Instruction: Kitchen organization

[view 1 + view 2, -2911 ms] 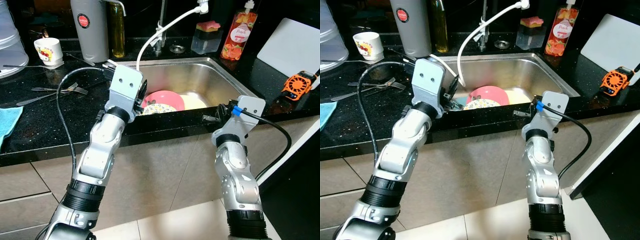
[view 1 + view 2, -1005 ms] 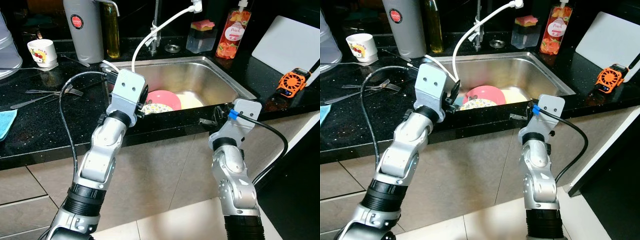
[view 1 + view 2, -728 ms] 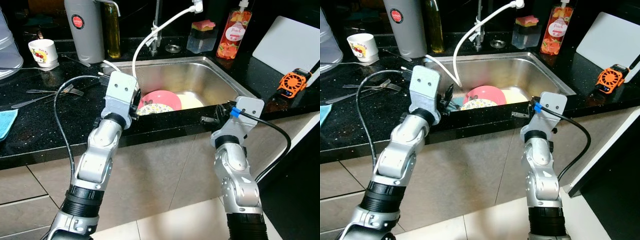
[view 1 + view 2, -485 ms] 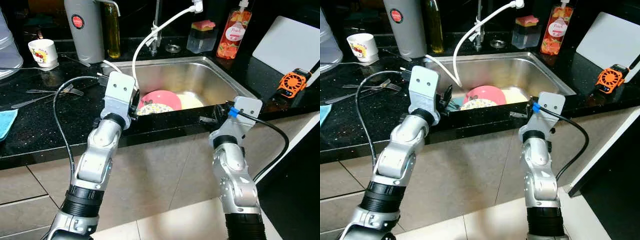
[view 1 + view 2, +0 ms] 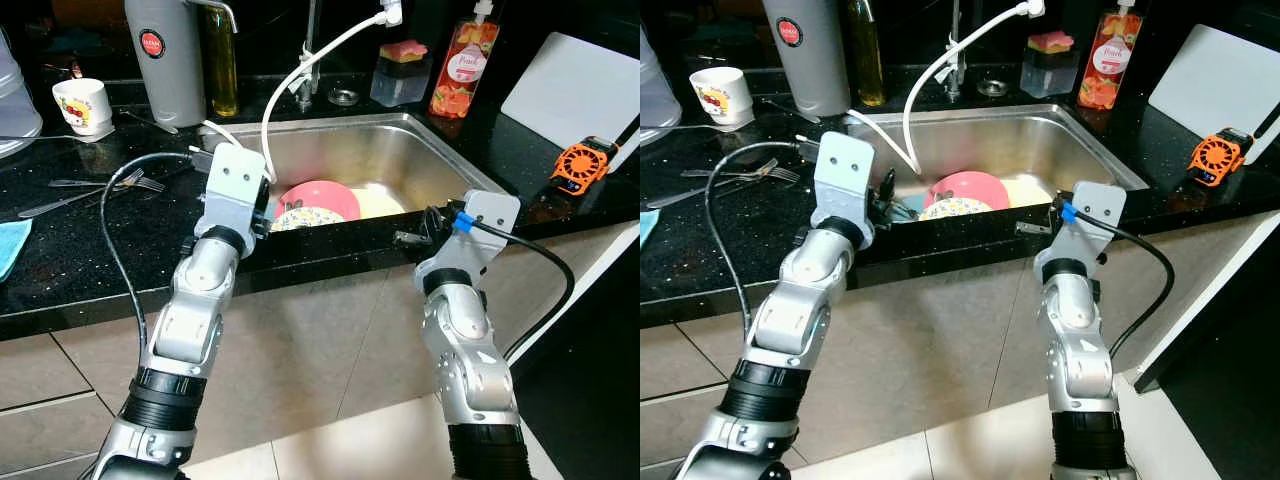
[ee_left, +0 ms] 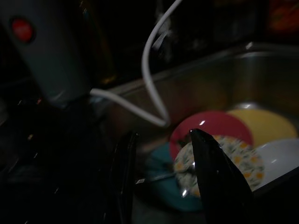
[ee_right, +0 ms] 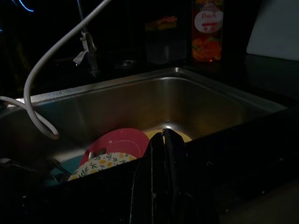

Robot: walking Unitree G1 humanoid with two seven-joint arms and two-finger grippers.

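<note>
A steel sink (image 5: 410, 150) in the black counter holds a pink plate (image 5: 325, 194), a flower-patterned plate (image 5: 303, 216), a yellow plate (image 5: 382, 203) and a teal dish (image 6: 161, 191). My left gripper (image 6: 161, 135) hovers over the sink's front left corner, open, with nothing between its fingers; the plates lie just beyond its tips. My right gripper (image 7: 162, 136) is shut and empty, held at the counter's front edge by the sink's front right (image 5: 405, 238).
A white hose (image 5: 290, 85) loops from the tap into the sink. On the left counter stand a mug (image 5: 80, 103), a grey flask (image 5: 165, 60), an oil bottle (image 5: 222, 60) and forks (image 5: 100, 185). Soap bottle (image 5: 452, 70), white board (image 5: 570, 90) and orange device (image 5: 580, 165) are on the right.
My left gripper has shifted a little to the left along the sink's front rim. The right arm has barely moved. The camera has shifted slightly.
</note>
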